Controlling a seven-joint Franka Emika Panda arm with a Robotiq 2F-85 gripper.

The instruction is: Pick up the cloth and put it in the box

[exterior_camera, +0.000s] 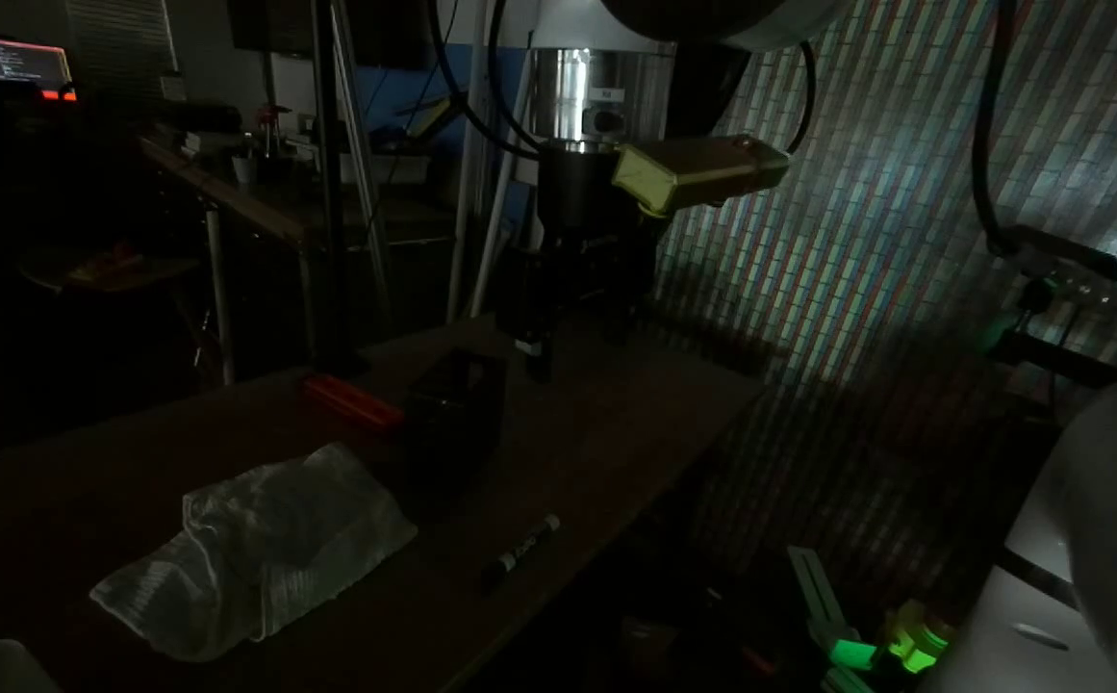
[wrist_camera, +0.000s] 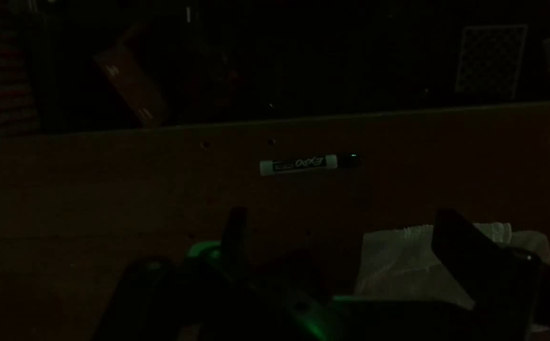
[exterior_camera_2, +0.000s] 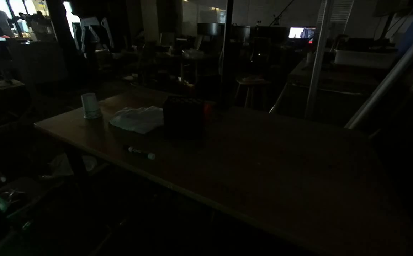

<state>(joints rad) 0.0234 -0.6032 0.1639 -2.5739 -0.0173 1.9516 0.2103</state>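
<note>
The pale, crumpled cloth [exterior_camera: 269, 549] [exterior_camera_2: 138, 119] lies spread in folds on the table in both exterior views. Right beside it stands the small dark box [exterior_camera: 452, 414] [exterior_camera_2: 184, 119]; its inside is too dark to make out. My gripper [exterior_camera: 577, 348] hangs above the table past the box, apart from both things. From the wrist, the gripper [wrist_camera: 341, 213] is open, its fingers wide apart with nothing held between them. Part of the cloth [wrist_camera: 398, 265] shows below, partly covered by the right-hand finger. The box cannot be told apart there in the darkness.
A black-and-white marker [exterior_camera: 524, 549] [wrist_camera: 301, 164] lies near the table edge. Beside the box is a red object [exterior_camera: 351, 402]. An upturned pale cup [exterior_camera_2: 90, 105] stands past the cloth. A patterned wall panel [exterior_camera: 808, 241] rises beside the arm. The scene is very dark.
</note>
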